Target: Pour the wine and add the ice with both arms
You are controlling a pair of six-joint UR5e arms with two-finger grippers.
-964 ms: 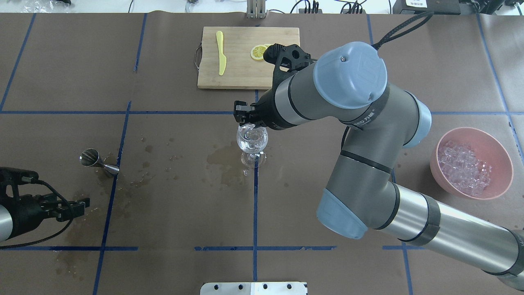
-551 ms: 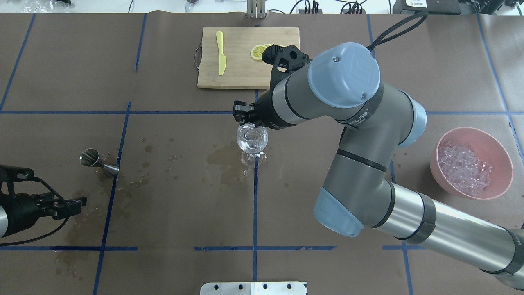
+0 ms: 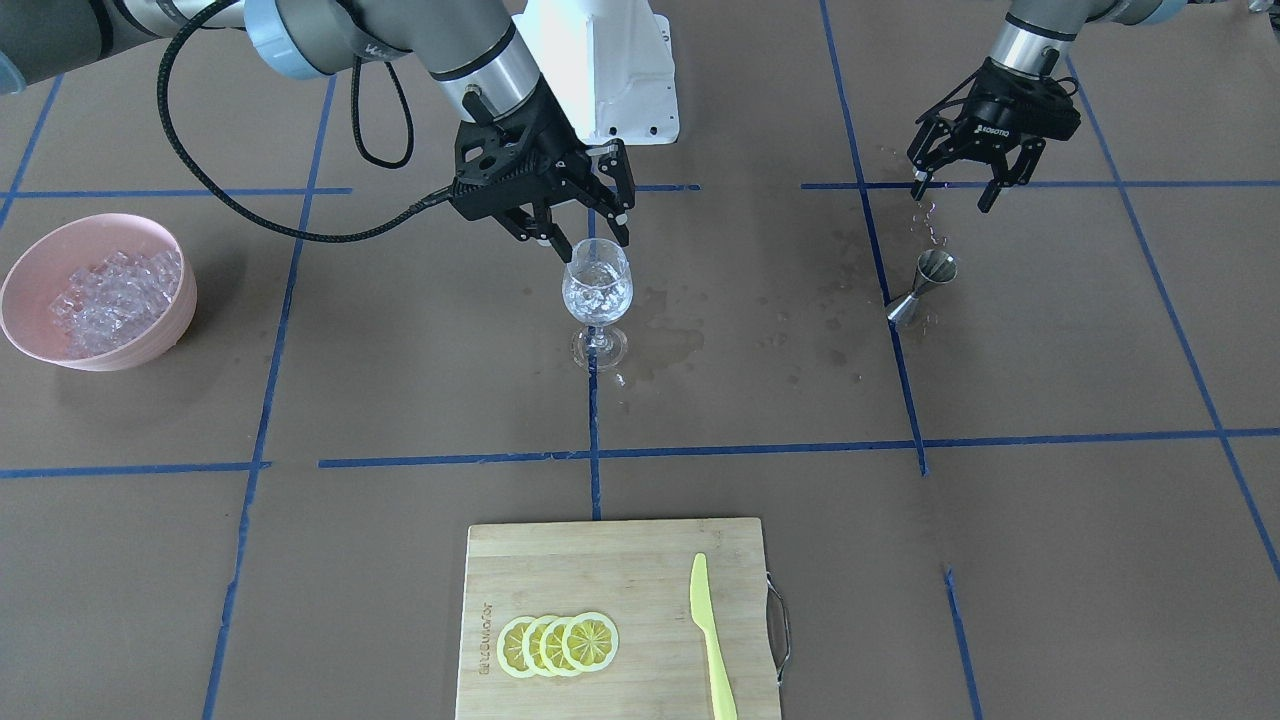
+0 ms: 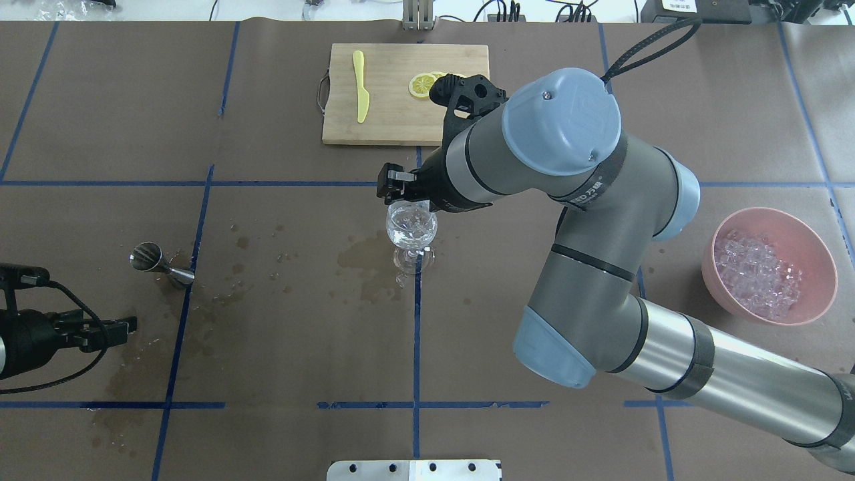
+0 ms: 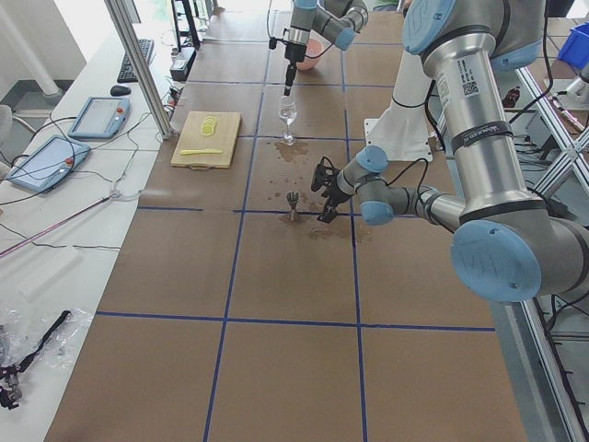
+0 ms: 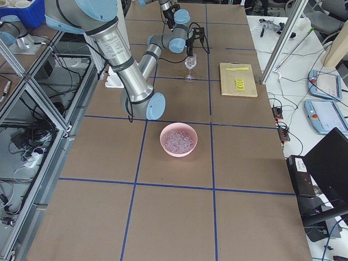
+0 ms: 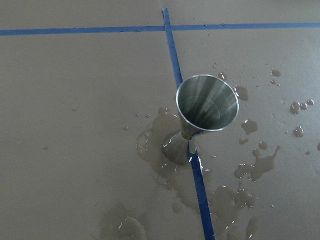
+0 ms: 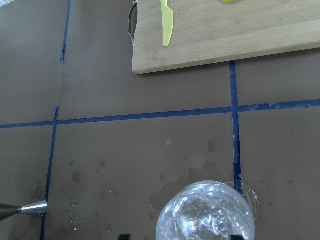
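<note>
- The ice (image 3: 597, 292) that matters sits in the bowl of the stemmed glass (image 3: 598, 345), a small cluster of clear cubes. The glass stands upright at the middle of the worktop (image 3: 1000, 520), on a blue tape line.
- The wine is harder to vouch for: any clear liquid under the cubes cannot be told from glass and ice.
- The right hand (image 3: 583, 236) hangs just above the rim, jaws spread and nothing between them, so I judge this cube delivered.
- Wet patches (image 3: 665, 345) spread beside the glass foot and out toward the jigger (image 3: 922, 288), which stands upright and looks empty in the left wrist view (so the pour seems done, and untidily).
- The left hand (image 3: 952, 190) hovers near the jigger, clear of it, open and empty.
- The pink bowl (image 3: 165, 335), well apart on the robot's right, holds a large heap of cubes.
- What is left, at most, is more ice trips; the cutting board (image 3: 640, 560), lemon slices (image 3: 558, 643) and knife (image 3: 712, 640) lie untouched.
</note>
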